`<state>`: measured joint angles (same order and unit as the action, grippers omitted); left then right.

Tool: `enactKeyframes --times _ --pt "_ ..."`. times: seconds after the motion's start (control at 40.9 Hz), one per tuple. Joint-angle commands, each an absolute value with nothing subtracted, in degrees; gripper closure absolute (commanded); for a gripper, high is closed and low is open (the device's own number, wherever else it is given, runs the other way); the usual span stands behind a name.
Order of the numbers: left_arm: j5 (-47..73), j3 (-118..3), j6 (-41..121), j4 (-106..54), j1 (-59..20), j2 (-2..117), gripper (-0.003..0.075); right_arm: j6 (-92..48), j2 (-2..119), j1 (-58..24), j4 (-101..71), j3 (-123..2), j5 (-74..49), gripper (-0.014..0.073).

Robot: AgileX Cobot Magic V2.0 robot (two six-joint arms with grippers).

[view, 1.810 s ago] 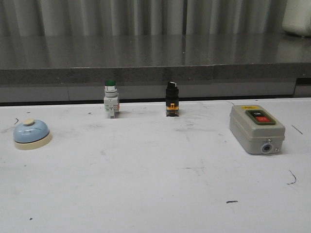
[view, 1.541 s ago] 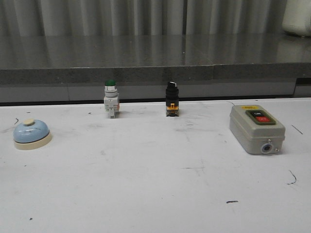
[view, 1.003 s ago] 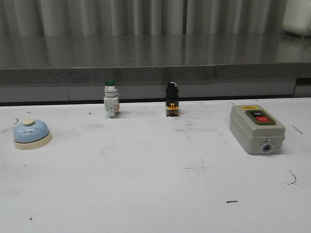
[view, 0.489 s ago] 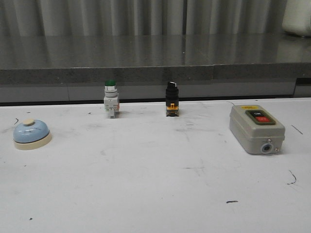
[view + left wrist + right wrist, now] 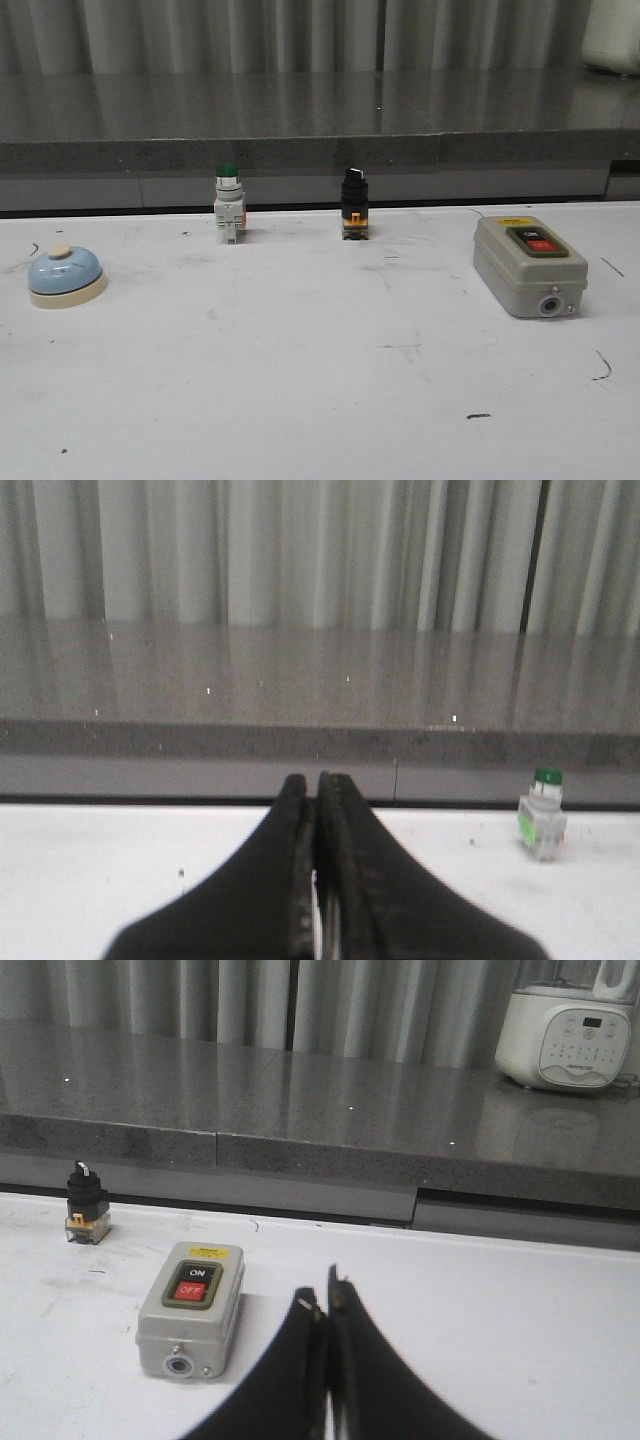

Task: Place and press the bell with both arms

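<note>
The light-blue bell [image 5: 65, 276] with a cream base and cream button stands on the white table at the far left of the front view. Neither gripper shows in the front view. In the left wrist view my left gripper [image 5: 315, 782] is shut and empty above the table; the bell is out of that view. In the right wrist view my right gripper [image 5: 322, 1298] is shut and empty, a little to the right of the grey switch box.
A grey switch box [image 5: 528, 265] with ON and OFF buttons sits at the right; it also shows in the right wrist view [image 5: 191, 1309]. A green-capped push button [image 5: 228, 214] and a black selector switch [image 5: 353, 203] stand near the table's back edge. A dark counter runs behind.
</note>
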<state>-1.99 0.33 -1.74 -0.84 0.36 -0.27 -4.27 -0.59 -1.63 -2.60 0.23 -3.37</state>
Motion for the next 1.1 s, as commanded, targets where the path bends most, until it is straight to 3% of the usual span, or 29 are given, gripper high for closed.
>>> enactKeyframes --times 0.0,0.147,0.489,1.076 --pt "-12.29 0.00 -3.49 -1.68 0.35 -1.20 0.0740 -4.24 -1.55 -1.49 -3.39 -4.78 -1.25 0.0663" --pt "-7.60 -9.09 -4.02 -2.38 0.35 -0.40 0.0740 -4.24 -0.88 -1.49 -3.40 -12.61 -7.90 0.0663" --pt "19.57 -34.16 -3.89 -2.38 0.35 14.34 0.0740 -4.24 13.57 -1.49 -3.40 -30.55 -19.65 0.0663" --pt "24.33 -35.98 -3.89 -2.47 0.35 29.45 0.0740 -4.24 34.44 -1.49 -3.40 -32.33 -24.06 0.0663"
